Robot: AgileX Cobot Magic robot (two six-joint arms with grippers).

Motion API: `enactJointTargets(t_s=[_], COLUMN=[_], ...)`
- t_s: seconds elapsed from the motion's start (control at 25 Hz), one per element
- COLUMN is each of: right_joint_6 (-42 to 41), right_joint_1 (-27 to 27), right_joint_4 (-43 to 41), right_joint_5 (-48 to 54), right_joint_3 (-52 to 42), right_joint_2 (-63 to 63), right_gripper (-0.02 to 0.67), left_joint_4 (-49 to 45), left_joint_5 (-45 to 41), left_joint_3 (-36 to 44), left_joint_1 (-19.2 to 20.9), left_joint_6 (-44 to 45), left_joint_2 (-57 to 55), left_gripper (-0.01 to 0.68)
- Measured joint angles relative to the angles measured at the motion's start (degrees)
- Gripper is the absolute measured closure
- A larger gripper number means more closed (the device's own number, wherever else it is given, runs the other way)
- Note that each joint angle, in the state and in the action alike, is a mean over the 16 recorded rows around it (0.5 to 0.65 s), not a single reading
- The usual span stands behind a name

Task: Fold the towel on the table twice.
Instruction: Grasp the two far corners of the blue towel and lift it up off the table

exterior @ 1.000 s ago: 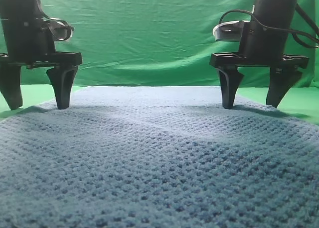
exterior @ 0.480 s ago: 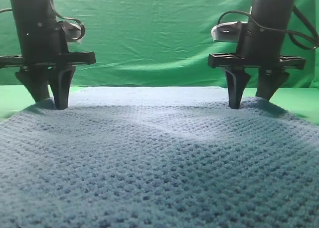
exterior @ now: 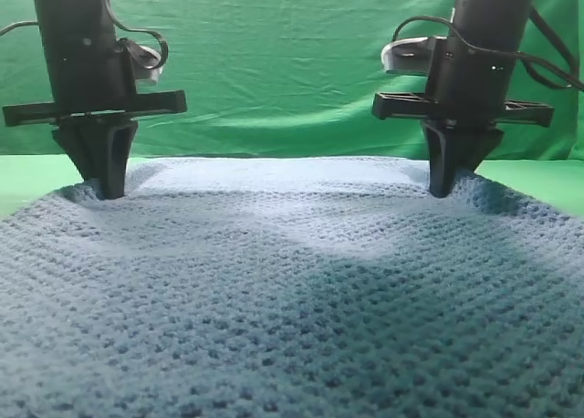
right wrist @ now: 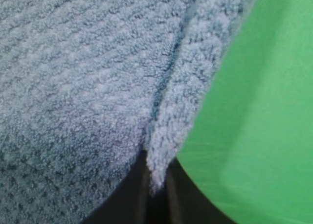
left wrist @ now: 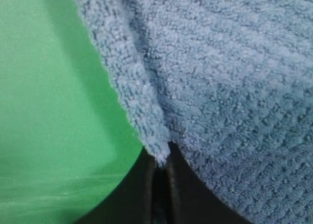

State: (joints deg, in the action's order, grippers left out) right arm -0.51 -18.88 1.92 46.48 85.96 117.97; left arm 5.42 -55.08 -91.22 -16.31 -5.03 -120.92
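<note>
One blue-grey waffle-knit towel (exterior: 292, 290); two black grippers, left (exterior: 102, 188) and right (exterior: 444, 185), each pinching a side edge; wrinkled green backdrop cloth (exterior: 283, 62) behind.

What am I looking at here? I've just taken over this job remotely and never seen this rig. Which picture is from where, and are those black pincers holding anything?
You are seeing a two-armed robot from three cameras. The wide picture looks low across the table, a smooth green surface, toward a wrinkled green backdrop cloth. Spread over the table is the towel, a big blue-grey waffle-knit cloth. The left pincer and right pincer stand at its two side edges.

The other two pictures come from cameras on each wrist, looking down past the fingers. In both, a ridge of towel edge is pinched between the dark jaws: left pincer, right pincer. So both are shut on the towel, which lies flat and unfolded.
</note>
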Motion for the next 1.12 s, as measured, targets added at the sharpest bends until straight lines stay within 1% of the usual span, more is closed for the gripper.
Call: enactJointTargets(t_s=[0.16, 0.36, 0.56, 0.72, 0.88, 1.12], right_joint_6=[-0.01, -0.04, -0.47, -1.77, -3.14, -4.79], right_joint_1=[0.05, 0.15, 0.25, 0.28, 0.28, 0.28], right_joint_4=[-0.83, -1.9, -2.55, -2.74, -2.78, -2.79], right_joint_5=[1.71, 3.64, 3.13, 2.36, 2.17, 4.63], right_joint_3=[4.79, 15.19, 27.17, 34.55, 38.13, 37.41], right_joint_2=[-1.74, -3.78, -5.35, -5.49, -4.9, -4.4], right_gripper=[0.649, 0.649, 0.649, 0.649, 0.649, 0.649], left_joint_4=[-2.2, -5.73, -8.64, -10.28, -11.01, -10.75], left_joint_5=[-3.19, -5.96, -5.99, -5.6, -5.52, -6.87], left_joint_3=[-7.08, -20.28, -34.21, -42.39, -45.44, -42.7], left_joint_1=[-0.24, -0.48, -0.54, -0.54, -0.54, -0.54], left_joint_6=[-1.03, -2.29, -3.01, -3.21, -3.79, -4.93], left_joint_2=[1.05, 2.8, 4.72, 5.25, 4.97, 4.57], left_gripper=[0.673, 0.673, 0.673, 0.673, 0.673, 0.673])
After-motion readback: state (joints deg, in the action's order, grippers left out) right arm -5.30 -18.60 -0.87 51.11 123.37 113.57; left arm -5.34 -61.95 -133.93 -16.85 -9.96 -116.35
